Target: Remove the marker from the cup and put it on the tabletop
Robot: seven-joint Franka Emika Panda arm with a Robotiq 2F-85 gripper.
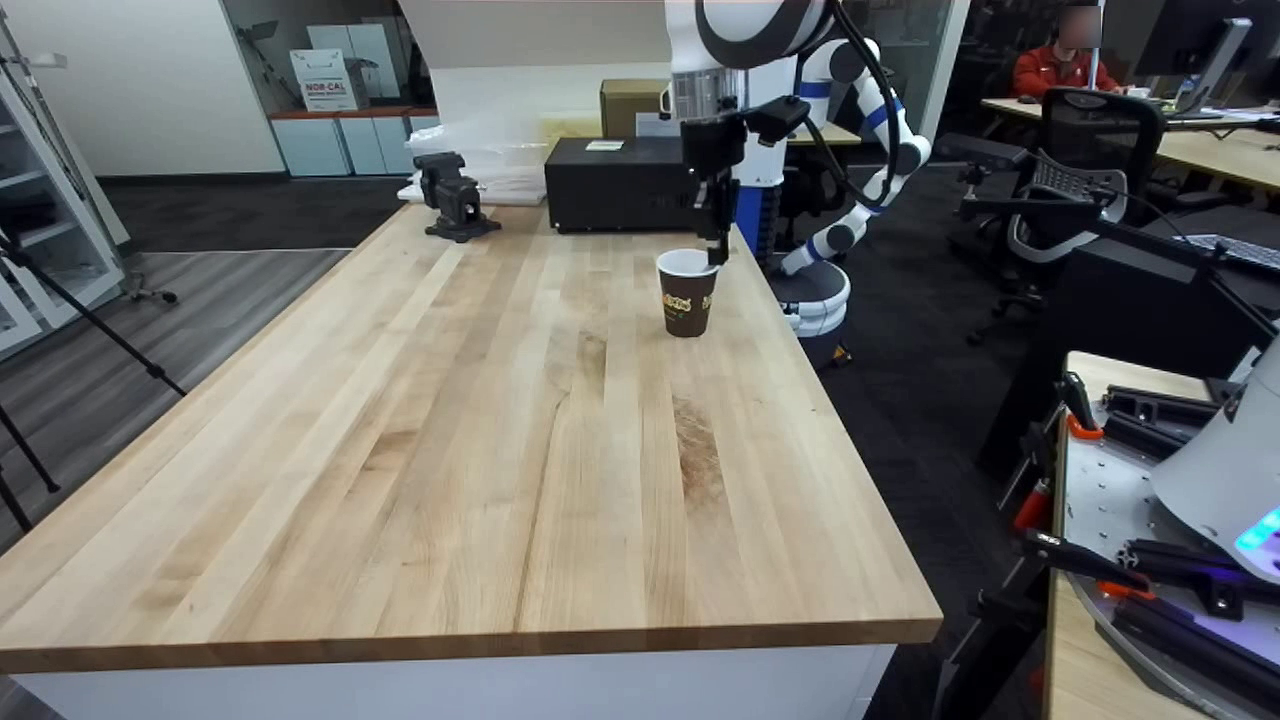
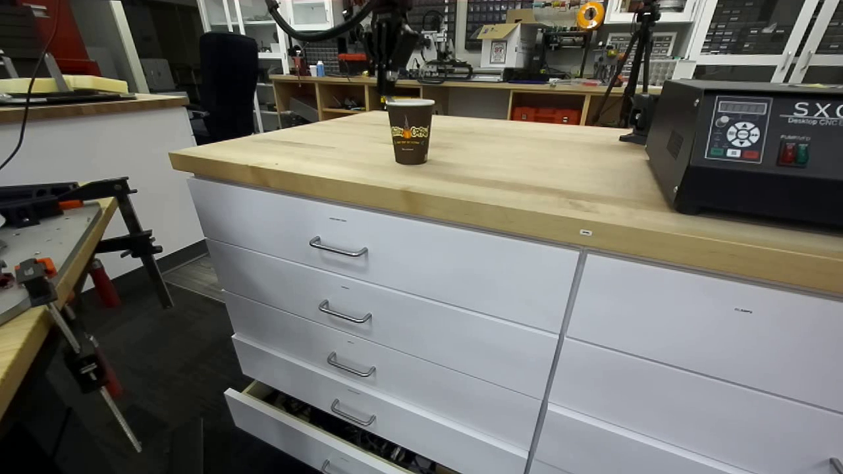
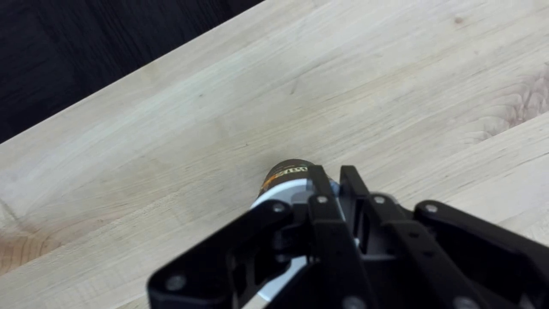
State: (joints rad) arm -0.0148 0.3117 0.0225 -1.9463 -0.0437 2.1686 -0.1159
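The dark-brown cup stands upright near a long edge of the light-wood tabletop; the cup shows in both exterior views (image 1: 687,305) (image 2: 410,139), as does the tabletop (image 1: 480,420) (image 2: 527,148). My gripper points down at the cup's rim, its tips about rim height in both exterior views (image 1: 717,256) (image 2: 386,97). In the wrist view the fingertips (image 3: 333,167) stand a narrow gap apart and cover part of the cup (image 3: 283,172). A small bluish patch shows between them; I cannot tell what it is. The marker cannot be made out; the fingers hide much of the cup's inside.
A black box (image 1: 620,185) stands at the table's far end, with a dark vise-like object (image 1: 457,200) beside it. The box also shows in an exterior view (image 2: 757,151). The table edge and dark floor (image 3: 85,47) lie close to the cup. A lower drawer (image 2: 309,428) is pulled out.
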